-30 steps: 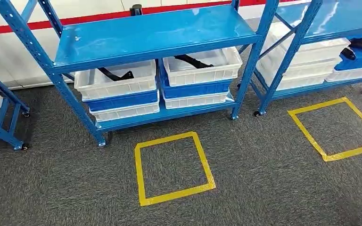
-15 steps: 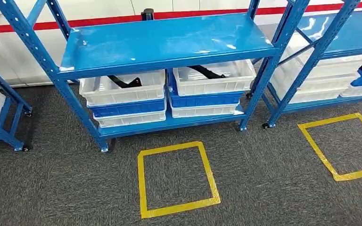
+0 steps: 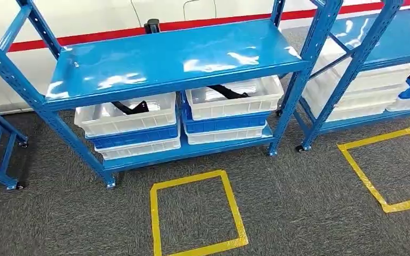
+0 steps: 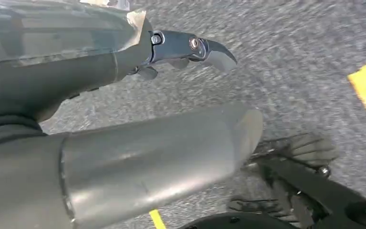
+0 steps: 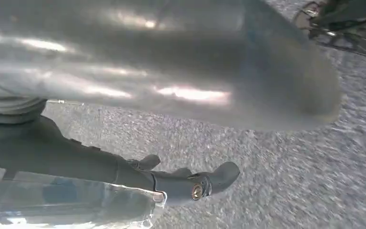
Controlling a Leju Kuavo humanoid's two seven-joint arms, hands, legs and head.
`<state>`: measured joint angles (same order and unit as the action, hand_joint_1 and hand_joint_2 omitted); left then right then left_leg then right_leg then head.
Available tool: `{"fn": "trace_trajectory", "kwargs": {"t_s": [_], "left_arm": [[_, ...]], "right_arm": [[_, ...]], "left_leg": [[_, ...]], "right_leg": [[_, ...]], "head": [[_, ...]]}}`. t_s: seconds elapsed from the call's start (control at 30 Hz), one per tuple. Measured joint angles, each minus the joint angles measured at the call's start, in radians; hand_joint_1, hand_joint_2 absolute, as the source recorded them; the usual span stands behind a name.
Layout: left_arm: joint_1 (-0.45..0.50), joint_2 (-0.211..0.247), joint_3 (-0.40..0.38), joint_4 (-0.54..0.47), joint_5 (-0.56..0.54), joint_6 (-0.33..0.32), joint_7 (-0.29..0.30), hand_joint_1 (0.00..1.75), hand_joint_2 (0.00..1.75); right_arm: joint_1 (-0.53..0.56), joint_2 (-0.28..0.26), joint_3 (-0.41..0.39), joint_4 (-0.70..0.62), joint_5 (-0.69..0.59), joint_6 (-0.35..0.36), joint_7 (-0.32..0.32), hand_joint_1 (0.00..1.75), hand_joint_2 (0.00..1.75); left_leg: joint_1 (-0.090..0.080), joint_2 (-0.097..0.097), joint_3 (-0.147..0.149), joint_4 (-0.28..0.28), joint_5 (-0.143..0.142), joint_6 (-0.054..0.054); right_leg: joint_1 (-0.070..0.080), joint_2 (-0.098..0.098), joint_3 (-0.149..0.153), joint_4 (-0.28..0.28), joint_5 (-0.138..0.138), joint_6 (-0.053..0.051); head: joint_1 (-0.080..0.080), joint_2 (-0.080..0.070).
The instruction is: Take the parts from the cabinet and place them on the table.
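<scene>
Black parts point(image 3: 131, 108) lie in white bins point(image 3: 125, 114) on the blue cabinet point(image 3: 171, 56); left robot hand point(image 4: 124, 95) and right robot hand point(image 5: 138, 129) hang over carpet, fingers apart, holding nothing.

The blue metal cabinet point(image 3: 176, 56), an open rack on small castors, stands on the grey carpet with a bare glossy upper shelf. On its lower shelf sit two stacks of white and blue bins, side by side. The left top white bin point(image 3: 125, 114) holds a black elongated part point(image 3: 131, 108), lying flat. The right top white bin point(image 3: 235, 98) holds another black part point(image 3: 227, 92), lying aslant.
</scene>
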<state>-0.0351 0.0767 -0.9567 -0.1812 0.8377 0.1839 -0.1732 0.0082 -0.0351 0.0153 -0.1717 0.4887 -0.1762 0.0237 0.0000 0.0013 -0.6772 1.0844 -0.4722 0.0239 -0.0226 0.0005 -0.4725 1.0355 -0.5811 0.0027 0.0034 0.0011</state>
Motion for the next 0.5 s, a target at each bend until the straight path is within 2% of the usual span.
{"fn": "trace_trajectory", "kwargs": {"t_s": [0.03, 0.07, 0.13, 0.17, 0.2, 0.23, 0.3, 0.33, 0.37, 0.4, 0.43, 0.47, 0.5], "left_arm": [[0.001, 0.001, 0.0, 0.001, 0.0, 0.001, 0.0, 0.0, 0.0], [-0.001, 0.002, 0.0, 0.001, 0.0, 0.007, 0.0, 0.0, 0.0], [-0.004, 0.001, 0.0, 0.001, -0.004, 0.029, -0.005, 0.0, 0.0], [-0.007, 0.001, 0.0, 0.0, -0.007, 0.033, -0.006, 0.0, 0.0], [-0.007, 0.0, 0.0, 0.0, -0.009, 0.036, -0.006, 0.0, 0.0], [-0.008, 0.0, 0.0, 0.0, -0.009, 0.037, -0.006, 0.0, 0.0], [-0.009, -0.002, 0.0, 0.0, -0.009, 0.038, -0.006, 0.0, 0.0], [-0.009, -0.003, 0.0, 0.0, -0.009, 0.039, -0.005, 0.0, 0.0], [-0.008, -0.004, 0.0, 0.0, -0.009, 0.039, -0.005, 0.0, 0.0], [-0.008, -0.005, 0.0, 0.0, -0.009, 0.039, -0.003, 0.0, 0.0], [-0.008, -0.007, 0.0, 0.0, -0.009, 0.039, -0.003, 0.0, 0.0], [-0.009, -0.009, 0.0, 0.0, -0.009, 0.04, -0.003, 0.0, 0.0], [-0.009, -0.009, 0.0, 0.0, -0.01, 0.041, 0.0, 0.0, 0.0]], "right_arm": [[-0.004, 0.003, 0.0, 0.0, 0.0, 0.0, 0.0, 0.0, 0.0], [-0.008, 0.002, 0.0, 0.0, 0.0, 0.0, -0.001, 0.0, 0.0], [-0.011, 0.002, 0.0, -0.001, 0.0, 0.0, -0.003, 0.0, 0.0], [-0.016, 0.001, 0.0, -0.002, 0.002, -0.001, -0.004, 0.0, 0.0], [-0.016, 0.002, 0.001, -0.002, 0.003, -0.001, -0.004, 0.0, 0.0], [-0.016, 0.003, 0.001, -0.002, 0.006, -0.001, -0.005, 0.0, 0.0], [-0.015, 0.001, 0.001, -0.002, 0.01, -0.001, -0.005, 0.0, 0.0], [-0.013, 0.0, 0.001, -0.002, 0.011, -0.001, -0.004, 0.0, 1.75], [-0.012, 0.0, 0.001, -0.002, 0.011, -0.001, -0.004, 0.0, 1.75], [-0.008, 0.0, 0.001, -0.002, 0.012, -0.001, -0.003, 0.0, 1.75], [-0.006, 0.0, 0.001, -0.002, 0.013, -0.001, -0.003, 0.0, 1.75], [-0.005, -0.001, 0.002, -0.002, 0.014, -0.002, -0.003, 0.0, 1.75], [-0.003, -0.002, 0.002, -0.002, 0.014, -0.003, -0.003, 0.0, 1.75]], "left_leg": [[-0.006, -0.005, 0.004, -0.008, 0.035, 0.008], [-0.009, -0.007, 0.018, -0.007, 0.037, 0.002], [-0.014, -0.01, 0.026, -0.012, 0.036, 0.007], [-0.004, -0.01, 0.04, -0.032, 0.038, 0.011], [-0.001, -0.01, 0.052, -0.047, 0.039, 0.013], [0.0, -0.008, 0.06, -0.054, 0.035, 0.02], [0.001, -0.007, 0.067, -0.056, 0.026, 0.027], [0.001, -0.009, 0.073, -0.056, 0.019, 0.028], [0.002, -0.016, 0.079, -0.056, 0.014, 0.026], [0.003, -0.023, 0.087, -0.056, 0.009, 0.023], [0.005, -0.033, 0.095, -0.056, 0.004, 0.019], [0.007, -0.042, 0.104, -0.055, -0.001, 0.015], [0.007, -0.048, 0.103, -0.055, -0.006, 0.008]], "right_leg": [[0.009, 0.004, 0.013, 0.004, -0.009, 0.01], [0.01, 0.008, 0.018, 0.0, -0.016, 0.019], [0.007, 0.007, 0.03, -0.017, -0.02, 0.029], [0.013, 0.006, 0.041, -0.024, -0.027, 0.035], [0.011, 0.004, 0.038, -0.003, -0.034, 0.037], [0.011, 0.004, 0.004, 0.052, -0.055, 0.033], [0.01, 0.004, -0.094, 0.205, -0.099, 0.03], [0.009, 0.004, -0.152, 0.282, -0.111, 0.036], [0.008, 0.004, -0.177, 0.297, -0.099, 0.045], [0.006, 0.004, -0.178, 0.266, -0.067, 0.058], [0.004, 0.004, -0.159, 0.199, -0.021, 0.072], [0.001, 0.011, -0.127, 0.105, 0.032, 0.085], [-0.007, 0.045, -0.098, 0.018, 0.074, 0.094]], "head": [[0.002, 0.0], [0.001, 0.0], [-0.001, 0.0], [-0.001, 0.0], [0.0, 0.0], [0.003, 0.0], [0.002, 0.0], [0.002, 0.0], [0.002, 0.0], [0.002, 0.0], [0.002, 0.0], [0.002, 0.0], [0.003, 0.0]]}}
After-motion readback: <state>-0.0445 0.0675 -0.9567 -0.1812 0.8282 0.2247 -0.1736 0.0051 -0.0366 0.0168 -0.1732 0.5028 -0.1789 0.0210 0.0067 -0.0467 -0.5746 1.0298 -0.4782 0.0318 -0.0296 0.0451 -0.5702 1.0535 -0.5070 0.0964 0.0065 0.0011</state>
